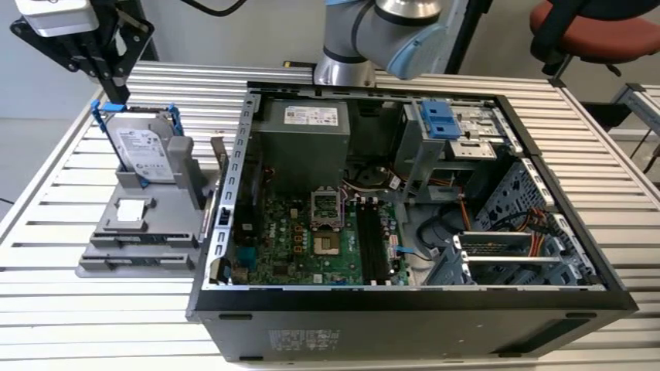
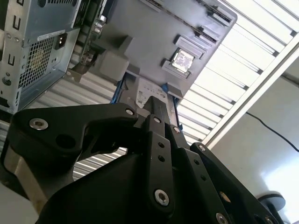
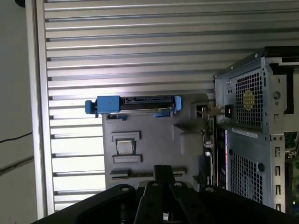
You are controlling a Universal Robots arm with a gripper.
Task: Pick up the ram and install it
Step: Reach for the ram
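One wide counter (image 1: 62, 309) of ribbed silver metal slats carries everything. On it lies a black, boxy computer case (image 1: 413, 328) with its side open, showing a green motherboard (image 1: 299, 239) and a plain grey metal power supply (image 1: 304, 147) with a white label. At the case's far side rises the robot arm (image 1: 382, 31), smooth silver with pale blue joint caps. Beside the case, toward the exterior view's left, sits a matte grey stepped holder (image 1: 139, 251). Standing in it is a silver hard drive (image 1: 144, 151) in a blue plastic frame, also labelled; the print on both labels cannot be made out. The ram (image 1: 219, 158), a thin dark stick, stands on edge at the holder's front end in the exterior view. A small square white-topped part (image 1: 129, 210) lies flat in the holder. Black, angular jaws hang just above the hard drive's frame, closed together and empty.
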